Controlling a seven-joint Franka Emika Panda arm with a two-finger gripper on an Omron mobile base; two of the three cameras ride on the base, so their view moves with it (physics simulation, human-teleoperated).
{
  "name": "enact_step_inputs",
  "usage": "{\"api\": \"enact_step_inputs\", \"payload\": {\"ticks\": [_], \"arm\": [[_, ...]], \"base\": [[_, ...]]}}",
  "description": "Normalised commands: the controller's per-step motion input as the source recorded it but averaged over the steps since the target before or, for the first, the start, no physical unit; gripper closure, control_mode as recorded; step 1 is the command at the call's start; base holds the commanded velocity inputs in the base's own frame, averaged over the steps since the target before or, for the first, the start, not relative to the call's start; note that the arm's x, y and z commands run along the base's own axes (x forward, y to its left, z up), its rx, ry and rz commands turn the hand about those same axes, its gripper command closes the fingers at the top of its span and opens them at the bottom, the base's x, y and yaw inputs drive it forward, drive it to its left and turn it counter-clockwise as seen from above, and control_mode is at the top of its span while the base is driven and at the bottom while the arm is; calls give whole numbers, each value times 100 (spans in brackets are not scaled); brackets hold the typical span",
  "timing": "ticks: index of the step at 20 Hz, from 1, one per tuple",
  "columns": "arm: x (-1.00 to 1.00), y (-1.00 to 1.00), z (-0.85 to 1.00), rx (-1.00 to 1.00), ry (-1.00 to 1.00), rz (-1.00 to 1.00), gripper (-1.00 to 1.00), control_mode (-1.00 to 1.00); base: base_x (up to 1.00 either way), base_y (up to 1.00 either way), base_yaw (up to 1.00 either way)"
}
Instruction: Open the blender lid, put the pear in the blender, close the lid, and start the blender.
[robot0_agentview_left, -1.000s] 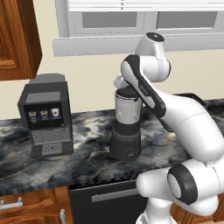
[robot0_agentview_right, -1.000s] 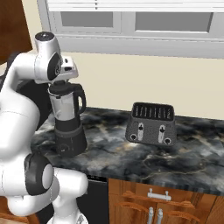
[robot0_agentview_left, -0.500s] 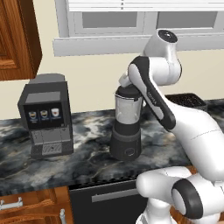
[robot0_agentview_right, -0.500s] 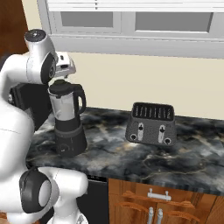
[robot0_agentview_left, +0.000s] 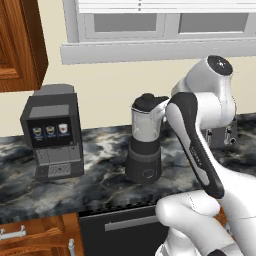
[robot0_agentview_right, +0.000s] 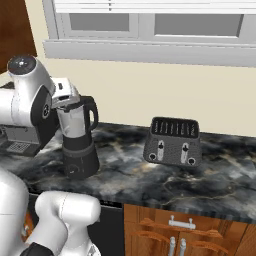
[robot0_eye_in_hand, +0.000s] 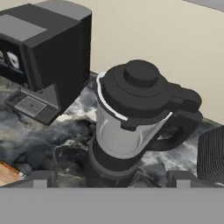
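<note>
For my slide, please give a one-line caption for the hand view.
Lid closed on the blender, coffee machine beside it on the marble counter.

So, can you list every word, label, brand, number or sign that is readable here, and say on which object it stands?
No readable text in any view.
Coffee machine: three small pictures on its dark front panel, too small to read.
Toaster: two levers and knobs, no legible marks.
Blender: round button on the base, and blender lid, both unmarked.

Cream wall (robot0_agentview_right: 150, 90), white-framed window (robot0_agentview_right: 150, 25), dark marble counter (robot0_agentview_right: 165, 180), wooden cabinets (robot0_agentview_right: 175, 230).
</note>
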Motion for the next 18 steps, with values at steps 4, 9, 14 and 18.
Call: {"api": "enact_step_inputs", "payload": {"ticks": [4, 9, 14, 18], "arm": [[-38, -28, -51, 2, 6, 0, -100, -100], [-67, -43, -24, 20, -12, 10, -100, -100], [-29, -5, -46, 24, -2, 19, -100, -100], [-19, 0, -52, 21, -2, 9, -100, -100]], "base": [[0, 0, 0], [0, 0, 0], [0, 0, 0], [0, 0, 0]]}}
